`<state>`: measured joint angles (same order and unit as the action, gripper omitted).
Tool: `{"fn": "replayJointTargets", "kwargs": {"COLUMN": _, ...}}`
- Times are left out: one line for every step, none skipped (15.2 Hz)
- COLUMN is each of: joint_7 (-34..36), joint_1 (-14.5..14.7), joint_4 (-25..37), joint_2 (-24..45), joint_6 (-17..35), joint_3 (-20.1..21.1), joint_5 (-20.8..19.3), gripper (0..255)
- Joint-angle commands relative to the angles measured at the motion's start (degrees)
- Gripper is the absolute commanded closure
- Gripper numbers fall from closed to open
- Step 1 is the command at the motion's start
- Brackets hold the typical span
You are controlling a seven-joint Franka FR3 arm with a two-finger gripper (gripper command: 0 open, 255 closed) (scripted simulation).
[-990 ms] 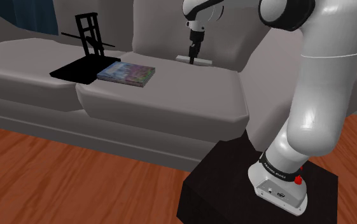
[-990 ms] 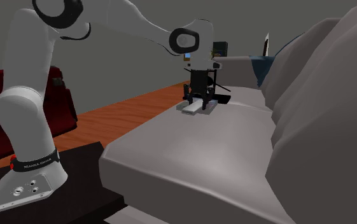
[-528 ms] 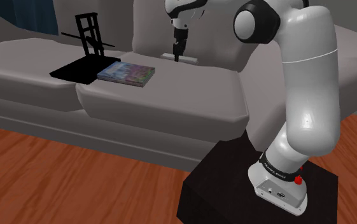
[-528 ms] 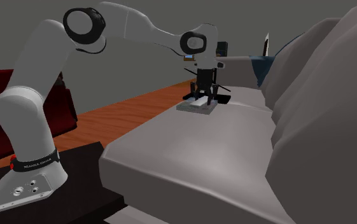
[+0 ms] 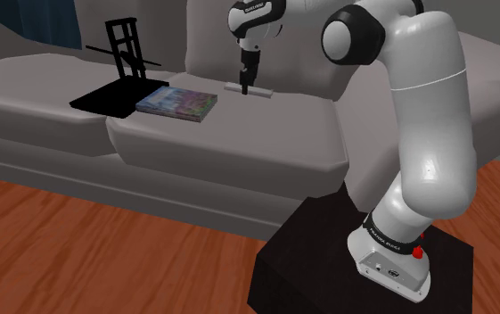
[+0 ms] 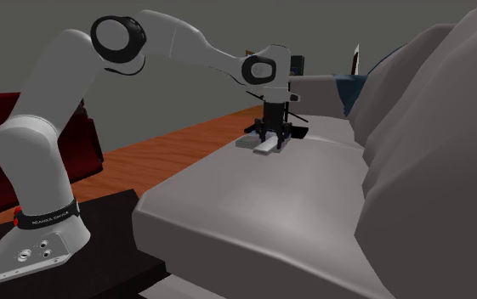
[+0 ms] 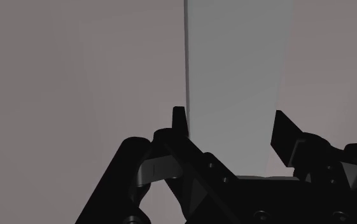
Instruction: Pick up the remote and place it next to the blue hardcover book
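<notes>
The remote is a flat pale grey bar, and my black gripper is shut on it, holding it just above the grey sofa seat. The book, with a blue and multicoloured cover, lies flat on the same cushion, a short way toward the shoulder view's left of the remote. In the second exterior view the gripper points straight down with the remote crosswise under it. In the wrist view the remote runs as a pale slab between the two fingers.
A black stand with an upright frame sits on the sofa just beyond the book. The sofa backrest rises right behind the gripper. Wooden floor lies in front of the sofa, and the robot's black box is at lower right.
The arm has carried the remote toward the shoulder view's left, closer to the book, and the elbow has swung the same way. The grip on the remote has stayed closed.
</notes>
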<state>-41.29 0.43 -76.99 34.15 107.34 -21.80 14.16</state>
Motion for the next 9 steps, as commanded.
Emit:
{"fn": "replayJointTargets", "kwargs": {"joint_7": -0.1, "joint_1": 0.24, "joint_4": -1.59, "joint_2": 0.06, "joint_6": 1.66, "joint_3": 0.08, "joint_5": 0.11, "gripper": 255}}
{"fn": "replayJointTargets", "kwargs": {"joint_7": -0.18, "joint_1": 0.26, "joint_4": -2.05, "joint_2": 0.26, "joint_6": 2.31, "joint_3": 0.14, "joint_5": 0.21, "gripper": 255}}
{"fn": "replayJointTargets", "kwargs": {"joint_7": -0.26, "joint_1": 0.27, "joint_4": -2.5, "joint_2": 0.47, "joint_6": 2.95, "joint_3": 0.2, "joint_5": 0.31, "gripper": 255}}
{"fn": "replayJointTargets", "kwargs": {"joint_7": -0.35, "joint_1": 0.28, "joint_4": -2.93, "joint_2": 0.69, "joint_6": 3.58, "joint_3": 0.26, "joint_5": 0.41, "gripper": 255}}
{"fn": "replayJointTargets", "kwargs": {"joint_7": -0.43, "joint_1": 0.29, "joint_4": -3.34, "joint_2": 0.93, "joint_6": 4.21, "joint_3": 0.32, "joint_5": 0.52, "gripper": 255}}
{"fn": "replayJointTargets", "kwargs": {"joint_7": -0.52, "joint_1": 0.29, "joint_4": -3.73, "joint_2": 1.17, "joint_6": 4.83, "joint_3": 0.39, "joint_5": 0.63, "gripper": 255}}
{"fn": "replayJointTargets", "kwargs": {"joint_7": -0.61, "joint_1": 0.28, "joint_4": -4.1, "joint_2": 1.43, "joint_6": 5.44, "joint_3": 0.45, "joint_5": 0.74, "gripper": 255}}
{"fn": "replayJointTargets", "kwargs": {"joint_7": -0.76, "joint_1": 0.27, "joint_4": -4.72, "joint_2": 1.91, "joint_6": 6.51, "joint_3": 0.58, "joint_5": 0.95, "gripper": 255}}
{"fn": "replayJointTargets", "kwargs": {"joint_7": -0.76, "joint_1": 0.27, "joint_4": -4.73, "joint_2": 1.9, "joint_6": 6.52, "joint_3": 0.58, "joint_5": 0.95, "gripper": 255}}
